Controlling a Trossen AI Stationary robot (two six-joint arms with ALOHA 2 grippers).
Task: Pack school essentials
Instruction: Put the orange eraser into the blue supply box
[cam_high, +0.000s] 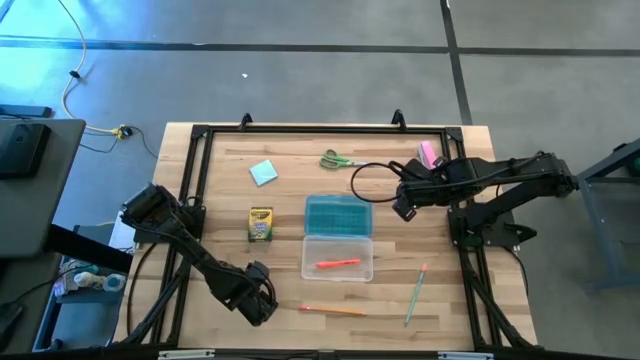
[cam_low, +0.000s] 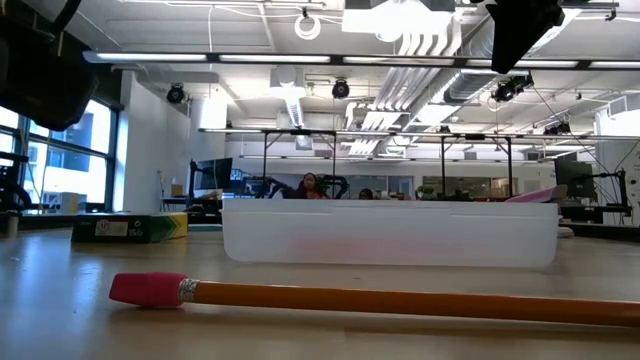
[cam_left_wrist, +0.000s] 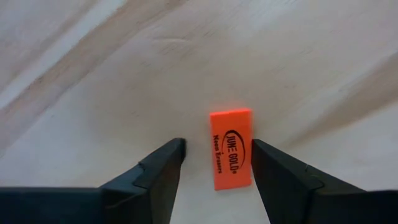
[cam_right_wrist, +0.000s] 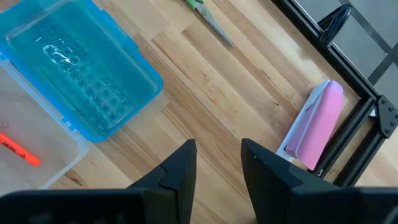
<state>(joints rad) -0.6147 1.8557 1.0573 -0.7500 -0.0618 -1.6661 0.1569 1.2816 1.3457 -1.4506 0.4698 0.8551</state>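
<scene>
Orange eraser (cam_left_wrist: 232, 148) lying between the part-open left end effector (cam_left_wrist: 217, 163) fingers, untouched, right end effector (cam_right_wrist: 217, 163) narrowly parted, empty above bench (cam_right_wrist: 205, 93), eraser visible only from left wrist.

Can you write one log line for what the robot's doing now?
left gripper: open, straddling orange eraser | right gripper: open, empty, near pink block | case: holds orange pen

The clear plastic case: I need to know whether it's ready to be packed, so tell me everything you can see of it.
The clear plastic case lies open near the table's middle, its translucent teal lid folded back flat on the wood toward the far edge, joined to it along one long side. The shallow rectangular tray looks like thin, see-through plastic with rounded corners. Inside lies a single orange pen; the rest of the tray is bare. Neither tool touches it.
</scene>
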